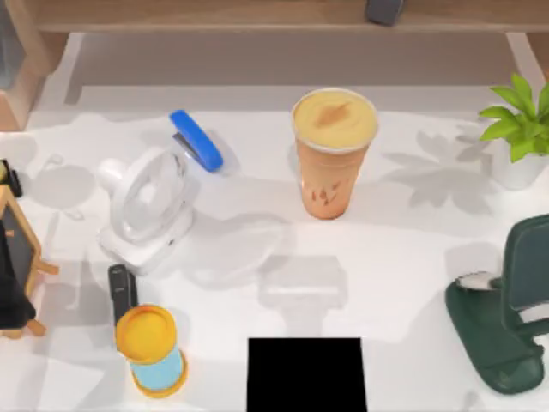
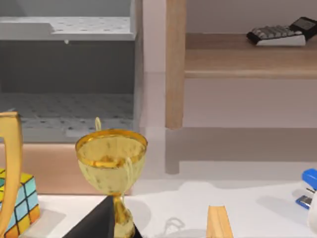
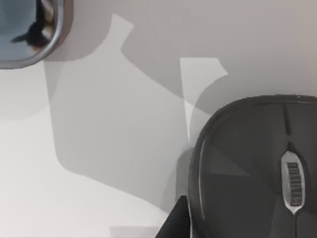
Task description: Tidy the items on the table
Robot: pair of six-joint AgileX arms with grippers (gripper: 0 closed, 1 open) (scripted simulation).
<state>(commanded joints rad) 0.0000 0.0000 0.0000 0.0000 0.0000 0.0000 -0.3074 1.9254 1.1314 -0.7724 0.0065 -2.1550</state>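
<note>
The tall orange drink cup [image 1: 333,150] is standing upright near the middle of the white table [image 1: 412,257], well apart from the other items. To its left a blue stapler [image 1: 196,139] is lying just beside a white desk fan [image 1: 146,206]. Nearer, on the left, a dark flat slab [image 1: 122,293] is lying next to a blue container with an orange lid [image 1: 150,348]. A small wooden easel board [image 1: 17,266] is sitting at the left edge. On the right a potted plant [image 1: 519,129] is standing far, and a dark green stand [image 1: 502,326] is sitting near. A dark grey rounded object [image 1: 384,10] is resting on the wooden ledge [image 1: 214,15] at the far side. The right wrist view is looking closely down on a dark grey computer mouse [image 3: 257,168], with a dark part of the right gripper [image 3: 174,223] just beside it; its state cannot be told. The left wrist view is facing a gold trophy [image 2: 111,163], a colour cube [image 2: 22,201] and a calculator [image 2: 277,34] on a shelf; a dark part of the left gripper [image 2: 101,223] is showing, state likewise not determinable.
</note>
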